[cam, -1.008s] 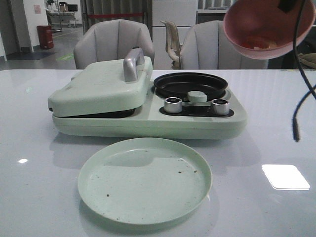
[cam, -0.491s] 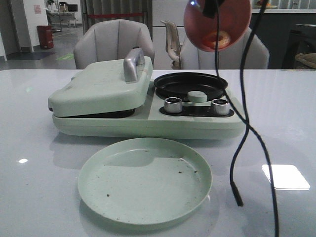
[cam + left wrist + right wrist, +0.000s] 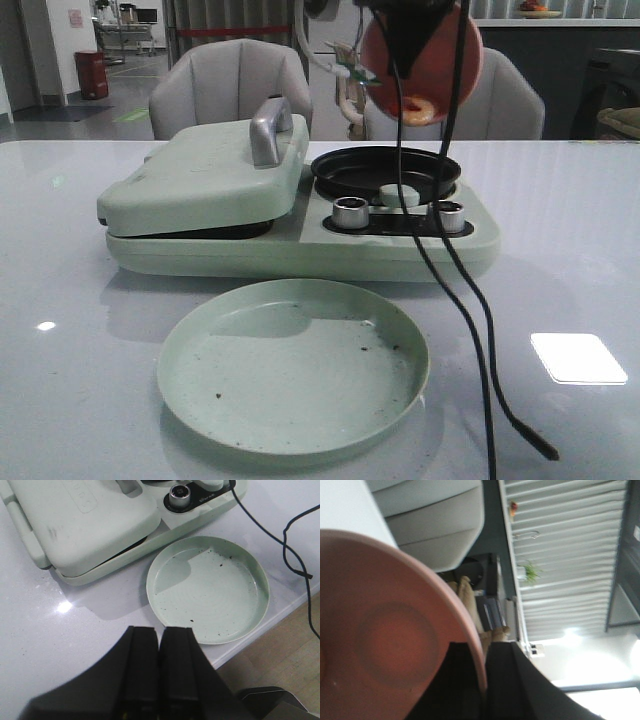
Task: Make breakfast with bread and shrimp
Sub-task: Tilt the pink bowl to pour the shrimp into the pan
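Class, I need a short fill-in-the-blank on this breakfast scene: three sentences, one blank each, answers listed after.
1. The right end effector holds a tilted ____ bowl above the black pan.
2. The green plate in front of the appliance holds only ____.
3. The left end effector is ____.

Answers: pink; crumbs; shut

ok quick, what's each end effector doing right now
Left end effector: closed, holding nothing, above the table near the green plate.
Right end effector: closed on the rim of the pink bowl, tilted above the black pan.
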Available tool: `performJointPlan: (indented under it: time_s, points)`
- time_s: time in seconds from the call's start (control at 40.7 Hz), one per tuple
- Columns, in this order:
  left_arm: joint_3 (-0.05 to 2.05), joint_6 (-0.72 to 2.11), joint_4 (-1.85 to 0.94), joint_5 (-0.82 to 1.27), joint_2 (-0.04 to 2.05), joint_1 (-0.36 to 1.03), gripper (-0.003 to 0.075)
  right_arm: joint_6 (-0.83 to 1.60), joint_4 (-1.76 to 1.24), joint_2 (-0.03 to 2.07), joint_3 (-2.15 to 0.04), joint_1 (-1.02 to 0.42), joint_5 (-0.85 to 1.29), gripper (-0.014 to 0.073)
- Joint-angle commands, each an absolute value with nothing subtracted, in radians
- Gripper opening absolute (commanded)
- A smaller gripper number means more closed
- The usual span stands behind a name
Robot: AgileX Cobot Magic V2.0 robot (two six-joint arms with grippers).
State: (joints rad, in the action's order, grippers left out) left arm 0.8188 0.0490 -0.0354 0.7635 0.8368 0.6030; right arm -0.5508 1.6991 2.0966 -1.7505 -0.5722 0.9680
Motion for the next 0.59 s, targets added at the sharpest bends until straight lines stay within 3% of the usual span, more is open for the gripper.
performJointPlan:
  time_s: [0.0,0.197,0.565]
  points:
    - [0.845,0.041,-0.034,0.689,0.827,0.611,0.0100,-0.535,1.799,2.021,-1.851,-0.589,1.054,0.0044]
    - [0.845,0.041,-0.032,0.688,0.827,0.611,0.0100,-0.551,1.799,2.063,-1.848,-0.579,1.022,0.0044]
    - [0.845,0.041,-0.025,0.688,0.827,0.611,0.0100,-0.578,1.690,2.055,-1.861,-0.580,1.150,0.0044]
